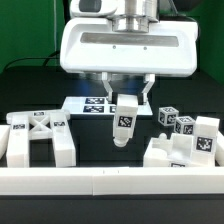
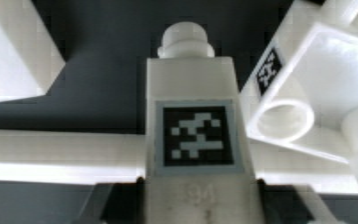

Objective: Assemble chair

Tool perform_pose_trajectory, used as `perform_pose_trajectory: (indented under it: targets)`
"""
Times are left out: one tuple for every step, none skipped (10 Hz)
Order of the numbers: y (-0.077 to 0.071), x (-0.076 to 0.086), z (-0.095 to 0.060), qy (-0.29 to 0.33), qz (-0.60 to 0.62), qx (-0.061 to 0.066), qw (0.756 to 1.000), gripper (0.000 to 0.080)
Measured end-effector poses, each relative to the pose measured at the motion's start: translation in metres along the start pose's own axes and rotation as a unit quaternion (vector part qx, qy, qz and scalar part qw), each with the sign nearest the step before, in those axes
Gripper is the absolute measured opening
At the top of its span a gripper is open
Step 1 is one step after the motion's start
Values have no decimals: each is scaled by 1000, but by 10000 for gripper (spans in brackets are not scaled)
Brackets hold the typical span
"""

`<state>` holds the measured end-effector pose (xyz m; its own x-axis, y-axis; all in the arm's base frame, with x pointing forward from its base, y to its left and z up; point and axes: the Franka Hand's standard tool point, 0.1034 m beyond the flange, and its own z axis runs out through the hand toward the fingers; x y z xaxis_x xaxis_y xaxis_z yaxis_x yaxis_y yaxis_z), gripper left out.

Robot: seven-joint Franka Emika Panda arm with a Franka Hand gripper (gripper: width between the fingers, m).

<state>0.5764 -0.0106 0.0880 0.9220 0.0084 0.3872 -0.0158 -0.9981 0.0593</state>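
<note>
My gripper point(image 1: 124, 97) hangs above the middle of the table, shut on a white pegged leg point(image 1: 124, 122) that carries a black-and-white tag. The leg is off the table and tilts slightly. In the wrist view the leg point(image 2: 197, 120) runs straight out from between the fingers point(image 2: 123, 196), its round peg at the far end. An X-ribbed panel point(image 1: 38, 136) lies at the exterior view's left. A cluster of notched white blocks with tags point(image 1: 186, 140) sits at the exterior view's right. One block with a round hole point(image 2: 306, 112) lies close beside the leg.
The marker board point(image 1: 90, 104) lies flat behind the leg. A long plain white rail point(image 1: 110, 181) runs along the front edge and shows as a white bar point(image 2: 51, 152) under the leg in the wrist view. Dark table surrounds the parts.
</note>
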Motion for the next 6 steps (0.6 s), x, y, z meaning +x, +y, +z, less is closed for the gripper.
perform_pose_trajectory:
  targets:
    - [0,2,0,1,0,0,1000,287]
    - [-2,2,-1,1,0,1,1000,287]
    - [-14,7,-5,-5,12,10,1000,287]
    - [-29,22,-14,-1,14,21,1000,287]
    - [-41,32,-17,8,16,26,1000,287]
    - [-39,29,-15,5,10,24,1000,287]
